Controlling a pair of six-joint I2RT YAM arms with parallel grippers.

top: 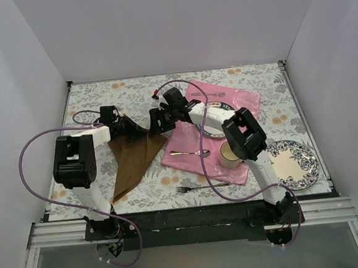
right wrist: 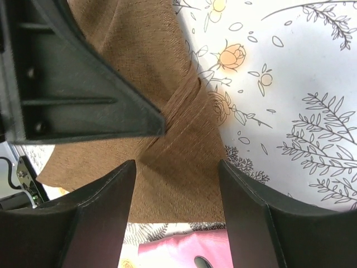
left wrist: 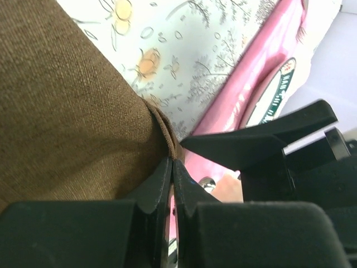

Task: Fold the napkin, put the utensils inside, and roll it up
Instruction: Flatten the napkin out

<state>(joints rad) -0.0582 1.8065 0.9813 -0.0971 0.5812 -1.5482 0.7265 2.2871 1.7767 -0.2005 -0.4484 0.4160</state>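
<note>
One brown napkin (top: 134,159) out there, and one pink mat (top: 244,98). Two plates, I count: a floral plate (top: 293,164) off right, a second plate (top: 212,130) on the mat. A single mug (top: 229,157). Three pieces of cutlery: fork (top: 195,187), spoon (top: 190,152), and a third piece (top: 208,95), too small to tell.

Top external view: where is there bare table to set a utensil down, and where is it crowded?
Free: the far left strip between the back wall and the left gripper; the far right corner beyond the pink mat, above the right-hand plate. Crowded: the middle, where the right gripper meets it on the napkin.
</note>
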